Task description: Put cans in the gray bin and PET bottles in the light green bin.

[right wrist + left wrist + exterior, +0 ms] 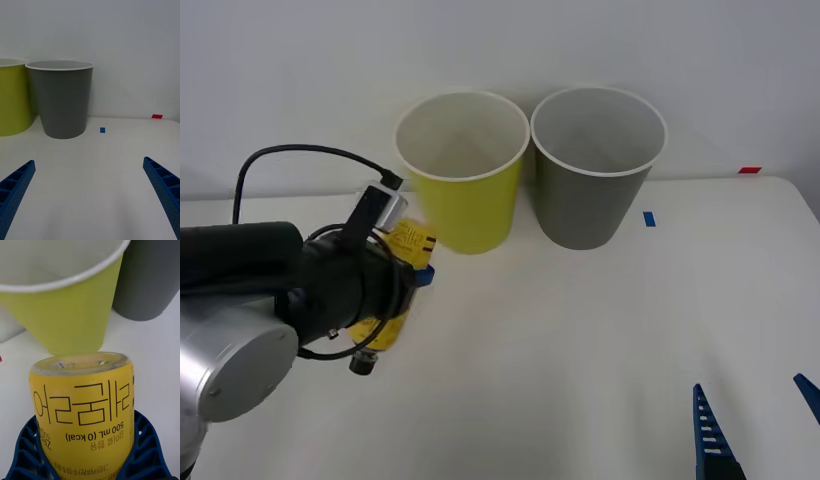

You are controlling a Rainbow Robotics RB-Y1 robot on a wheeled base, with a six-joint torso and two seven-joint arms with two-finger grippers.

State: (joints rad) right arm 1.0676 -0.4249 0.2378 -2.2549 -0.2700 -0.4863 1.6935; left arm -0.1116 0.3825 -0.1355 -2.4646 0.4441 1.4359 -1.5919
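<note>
PET bottle (84,408), yellow label, clamped in left gripper (88,450), held above the table just beside the light green bin (463,170). Gray bin (595,165) touches it on the far side. Right gripper (90,198) idle near table's right edge, fingers spread.

Bright, even light, soft shadows under both bins, slight close-up blur.

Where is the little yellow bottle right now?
The yellow bottle is gripped in the left tool, on the robot's left side of the table, just in front of the light green bin.
</note>
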